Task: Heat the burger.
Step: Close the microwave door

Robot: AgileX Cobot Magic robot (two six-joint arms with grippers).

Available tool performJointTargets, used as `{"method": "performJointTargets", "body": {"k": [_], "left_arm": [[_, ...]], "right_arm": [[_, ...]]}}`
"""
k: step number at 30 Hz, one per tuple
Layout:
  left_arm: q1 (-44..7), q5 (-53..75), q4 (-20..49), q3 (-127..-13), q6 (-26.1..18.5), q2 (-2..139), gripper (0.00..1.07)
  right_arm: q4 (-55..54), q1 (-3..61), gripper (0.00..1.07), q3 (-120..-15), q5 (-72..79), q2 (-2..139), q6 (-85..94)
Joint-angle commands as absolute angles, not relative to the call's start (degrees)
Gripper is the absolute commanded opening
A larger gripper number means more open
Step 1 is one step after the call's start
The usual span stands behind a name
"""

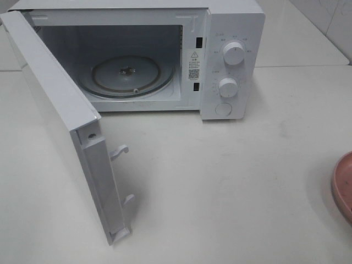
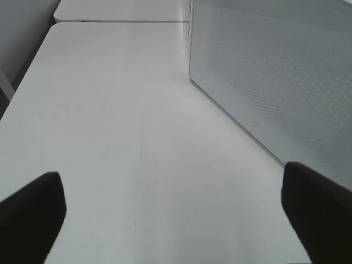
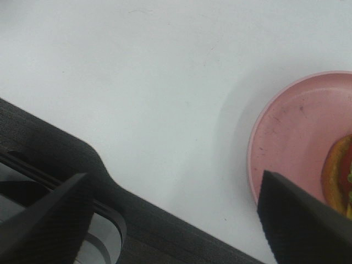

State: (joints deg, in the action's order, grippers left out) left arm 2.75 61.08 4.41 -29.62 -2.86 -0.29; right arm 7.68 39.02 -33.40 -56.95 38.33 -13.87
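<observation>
A: What does the high camera see?

B: A white microwave (image 1: 165, 55) at the back of the white worktop (image 1: 231, 187). Its door (image 1: 60, 121) swings wide open toward the front left. Inside is a round glass tray (image 1: 127, 76) with nothing on it. Two knobs and a button sit on the right side of the microwave. No arms show in that view.

A: Where is the burger?

B: The high camera only catches a bit of a pink plate (image 1: 344, 184) at the right edge. The right wrist camera shows more. The burger (image 3: 340, 176) lies on the pink plate (image 3: 291, 143), but only a slice of it peeks out: orange-brown bun, some red, a little green.

A: And the end effectors?

B: The right end effector (image 3: 181, 220) has its fingers (image 3: 300, 220) spread far apart, with nothing between them. One finger covers part of the plate. A dark strip, maybe the worktop's edge, runs just below.

A: The left one?

B: The left end effector (image 2: 176, 214) is spread wide too, holding nothing. It hangs over bare worktop beside the door's dotted panel (image 2: 275, 77), which only that camera shows.

A: Is there room to move?

B: Yes. The worktop between the open door and the plate is bare. The door sticks out far on the left.
</observation>
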Motion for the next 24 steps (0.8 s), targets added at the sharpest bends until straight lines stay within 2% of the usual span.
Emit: {"method": "performJointTargets", "body": {"k": [1, 6, 8, 9, 10, 12, 13, 14, 16, 24], "left_arm": [[2.86, 61.31, 4.53, -29.56, -2.64, -1.38, 1.00], [2.86, 61.31, 4.53, -29.56, -2.64, -1.38, 1.00], [2.86, 61.31, 4.53, -29.56, -2.64, -1.38, 1.00], [2.86, 61.31, 4.53, -29.56, -2.64, -1.38, 1.00], [2.86, 61.31, 4.53, -29.56, -2.64, -1.38, 1.00], [2.86, 61.31, 4.53, -29.56, -2.64, -1.38, 1.00], [2.86, 61.31, 4.53, -29.56, -2.64, -1.38, 1.00], [2.86, 61.31, 4.53, -29.56, -2.64, -1.38, 1.00], [2.86, 61.31, 4.53, -29.56, -2.64, -1.38, 1.00], [2.86, 61.31, 4.53, -29.56, -2.64, -1.38, 1.00]], "right_arm": [[9.05, 38.85, 0.81, -33.80, -59.59, 36.44, -12.43], [10.03, 36.33, 0.79, -32.31, -59.36, 30.08, -11.75], [9.68, 31.40, 0.78, -29.91, -57.98, 26.13, -11.29], [9.68, 31.40, 0.78, -29.91, -57.98, 26.13, -11.29], [8.88, 27.79, 0.77, -28.65, -57.58, 23.43, -9.85], [8.19, 25.78, 0.77, -28.82, -57.47, 22.00, -8.82], [7.45, 22.29, 0.76, -28.82, -57.24, 19.19, -6.99], [7.45, 22.29, 0.76, -28.82, -57.24, 19.19, -6.99], [6.70, 17.25, 0.76, -28.82, -57.07, 14.27, -4.70], [6.53, 8.94, 0.76, -28.48, -57.12, 3.09, -3.78]]}}
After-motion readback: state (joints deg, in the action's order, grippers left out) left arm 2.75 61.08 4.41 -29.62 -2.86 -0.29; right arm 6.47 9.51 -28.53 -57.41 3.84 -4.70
